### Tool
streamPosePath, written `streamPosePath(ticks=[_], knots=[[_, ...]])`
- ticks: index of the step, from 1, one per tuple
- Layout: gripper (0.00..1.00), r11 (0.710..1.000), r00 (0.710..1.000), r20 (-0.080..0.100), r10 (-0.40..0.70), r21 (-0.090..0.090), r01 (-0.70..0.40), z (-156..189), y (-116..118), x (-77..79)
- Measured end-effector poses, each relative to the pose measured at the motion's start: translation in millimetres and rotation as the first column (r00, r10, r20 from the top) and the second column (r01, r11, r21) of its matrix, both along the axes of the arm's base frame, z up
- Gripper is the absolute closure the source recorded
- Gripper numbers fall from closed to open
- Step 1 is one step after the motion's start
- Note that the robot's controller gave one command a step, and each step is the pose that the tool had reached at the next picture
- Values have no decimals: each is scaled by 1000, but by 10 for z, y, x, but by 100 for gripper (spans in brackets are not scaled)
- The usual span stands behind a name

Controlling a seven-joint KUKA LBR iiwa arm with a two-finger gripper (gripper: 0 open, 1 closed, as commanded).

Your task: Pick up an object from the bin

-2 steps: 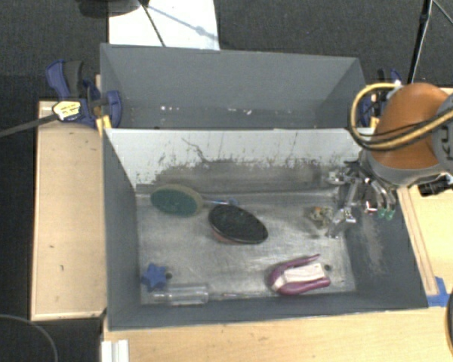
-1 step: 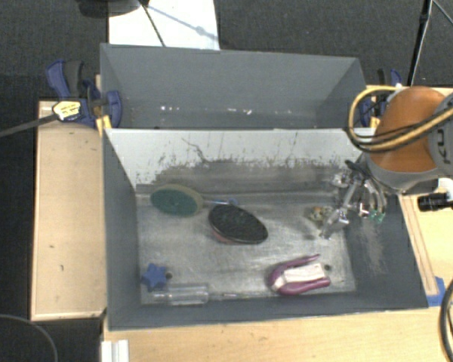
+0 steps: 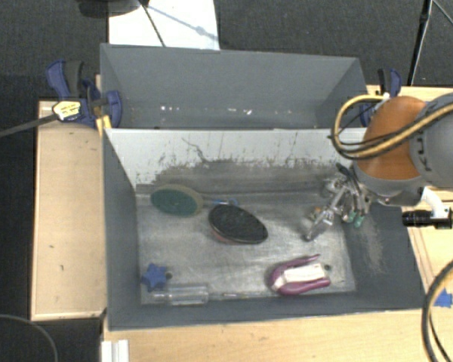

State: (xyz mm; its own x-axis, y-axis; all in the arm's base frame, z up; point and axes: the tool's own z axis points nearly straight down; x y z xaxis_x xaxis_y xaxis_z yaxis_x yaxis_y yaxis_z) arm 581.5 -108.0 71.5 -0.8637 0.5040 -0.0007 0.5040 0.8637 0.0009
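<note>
The gripper [image 3: 326, 219] hangs low over bare floor right of centre in the grey metal bin [image 3: 234, 89], probably placed for a descent. I cannot tell if it is open or shut, and nothing seems held. Nearest, both apart from it, are a purple-and-white plastic lump [image 3: 298, 276] below and a black oval brush [image 3: 238, 223] to the left.

Hand [image 3: 315, 226] detail too small; arm [image 3: 438, 149] cut off rightward

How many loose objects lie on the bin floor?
5: green disc back left, dark oval brush centre, purple-white object front right, blue piece and clear tube front left. The arm may hide more.
</note>
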Motion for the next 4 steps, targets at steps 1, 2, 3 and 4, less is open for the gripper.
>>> streamPosePath(ticks=[1,2,3,4], knots=[[0,964,964,3,-265,1,265,0,-95,-10],[100,965,965,1,-261,1,261,1,-96,-10],[100,967,967,9,-253,0,253,1118,-104,13],[100,969,969,5,-245,0,245,1258,-108,26]])
